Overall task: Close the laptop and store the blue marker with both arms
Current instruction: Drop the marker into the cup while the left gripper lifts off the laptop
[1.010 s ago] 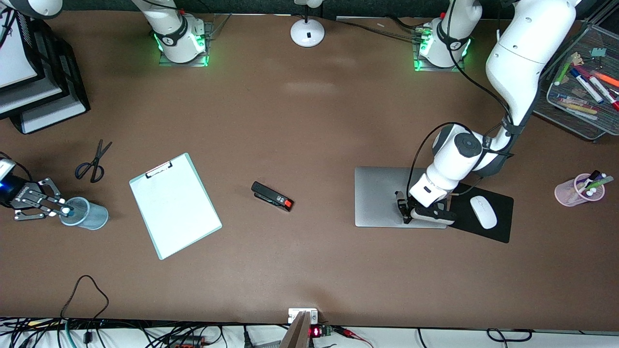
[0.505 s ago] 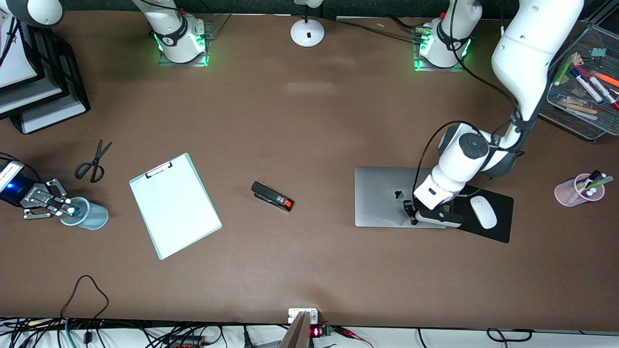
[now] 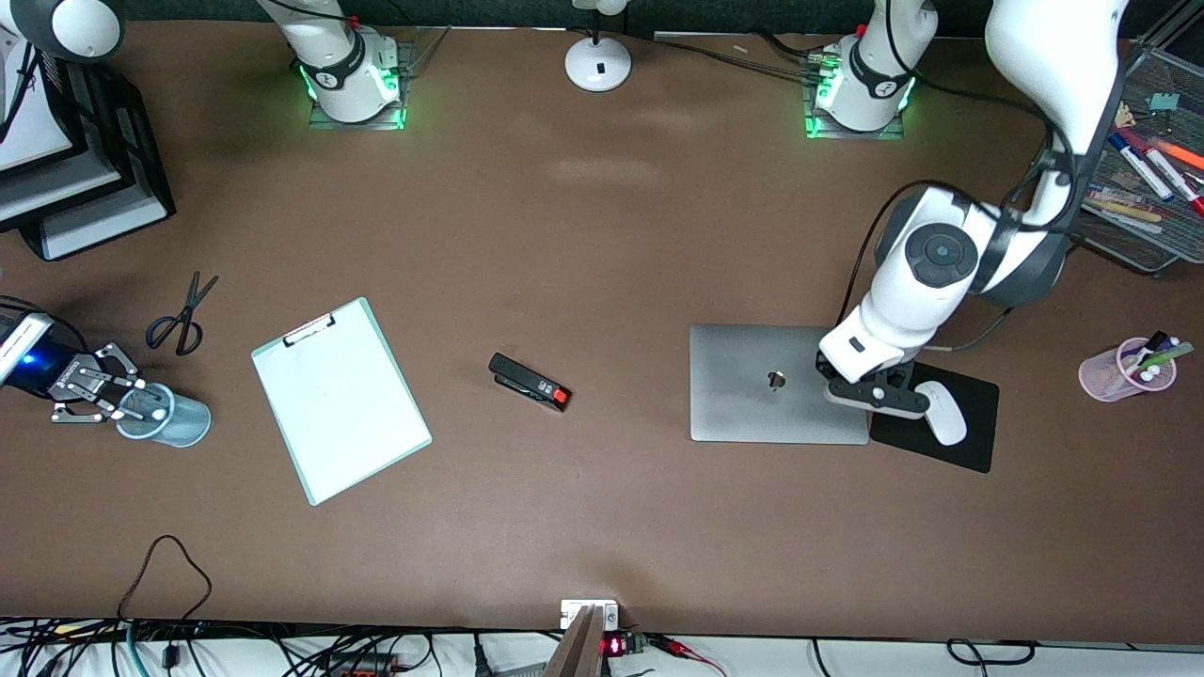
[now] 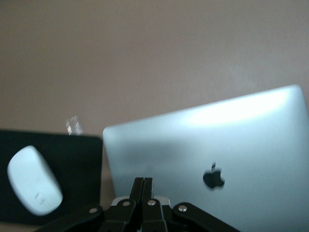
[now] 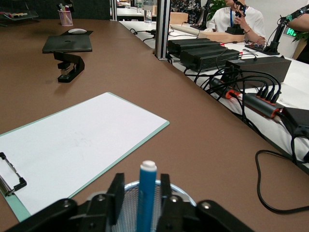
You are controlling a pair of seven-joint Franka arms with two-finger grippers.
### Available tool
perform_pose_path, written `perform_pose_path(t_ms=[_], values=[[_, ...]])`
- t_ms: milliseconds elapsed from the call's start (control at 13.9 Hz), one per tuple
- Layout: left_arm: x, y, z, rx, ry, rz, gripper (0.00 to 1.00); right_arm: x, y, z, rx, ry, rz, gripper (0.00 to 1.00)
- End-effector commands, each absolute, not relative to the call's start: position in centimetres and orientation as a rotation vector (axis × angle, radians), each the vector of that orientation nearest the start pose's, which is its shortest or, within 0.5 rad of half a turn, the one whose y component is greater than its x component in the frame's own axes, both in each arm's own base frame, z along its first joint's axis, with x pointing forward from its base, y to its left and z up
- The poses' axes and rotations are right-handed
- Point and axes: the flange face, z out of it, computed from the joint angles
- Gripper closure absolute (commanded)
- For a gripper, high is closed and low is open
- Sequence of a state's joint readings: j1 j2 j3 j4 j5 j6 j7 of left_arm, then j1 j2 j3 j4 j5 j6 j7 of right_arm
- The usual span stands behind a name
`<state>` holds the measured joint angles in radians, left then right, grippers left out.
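Now shut, the laptop (image 3: pixel 778 383) lies flat beside the mouse pad (image 3: pixel 943 417).
Above its edge at the left arm's end, the left gripper (image 4: pixel 143 203) hangs with jaws pressed together. Over the mesh cup (image 3: pixel 169 417) by the clipboard (image 3: pixel 340 399), the right gripper (image 5: pixel 140 195) stands with jaws parted around the upright blue marker (image 5: pixel 145 195), white tip up.

The laptop (image 3: pixel 752 383) had a smooth, matt silver metal lid that took a soft sheen in the left wrist view. The mouse pad (image 3: pixel 959 428) looked matt black, the mouse (image 3: pixel 941 412) glossy white plastic. The blue marker (image 5: pixel 145 195) was smooth plastic, standing in a fine wire-mesh cup (image 3: pixel 174 417). The clipboard (image 3: pixel 340 399) carried matt white paper. The table (image 3: pixel 602 235) was dull, smooth brown.
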<state>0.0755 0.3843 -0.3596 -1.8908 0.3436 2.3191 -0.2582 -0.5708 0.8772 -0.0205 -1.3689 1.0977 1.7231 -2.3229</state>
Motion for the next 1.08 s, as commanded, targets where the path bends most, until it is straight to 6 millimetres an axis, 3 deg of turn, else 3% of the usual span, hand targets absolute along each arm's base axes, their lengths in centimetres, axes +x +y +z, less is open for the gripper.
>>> perform_pose_path(t_ms=[0,72,216,288,361,505,721,1010], values=[[60.2,-16.5,34.8,-2.958,0.38,-0.054,0.66,63.4,-32.3,20.9,-1.866,-1.286,-1.203,0.0],[59.7,-16.6,35.4,-2.943,0.388,-0.019,0.62,63.6,-32.1,22.0,-1.867,-1.288,-1.189,0.0],[59.1,-16.4,37.0,-2.929,0.413,0.011,0.23,63.9,-31.6,24.9,-1.923,-1.255,-1.077,0.0],[58.8,-16.4,37.8,-2.953,0.402,0.034,0.18,63.9,-31.4,26.0,-1.961,-1.233,-1.001,0.0],[58.4,-16.1,38.5,-2.989,0.382,0.071,0.07,64.4,-30.4,27.6,-1.985,-1.223,-0.945,0.0],[57.7,-15.4,40.3,-3.026,0.376,0.12,0.01,64.6,-28.5,30.5,-1.999,-1.217,-0.837,0.0],[56.4,-15.3,42.4,-3.019,0.367,0.169,0.0,65.3,-25.8,34.6,-2.1,-1.164,-0.658,0.0],[56.7,-14.9,49.0,-3.048,0.359,0.219,0.0,66.0,-21.5,39.2,-2.254,-1.092,-0.441,0.0]])
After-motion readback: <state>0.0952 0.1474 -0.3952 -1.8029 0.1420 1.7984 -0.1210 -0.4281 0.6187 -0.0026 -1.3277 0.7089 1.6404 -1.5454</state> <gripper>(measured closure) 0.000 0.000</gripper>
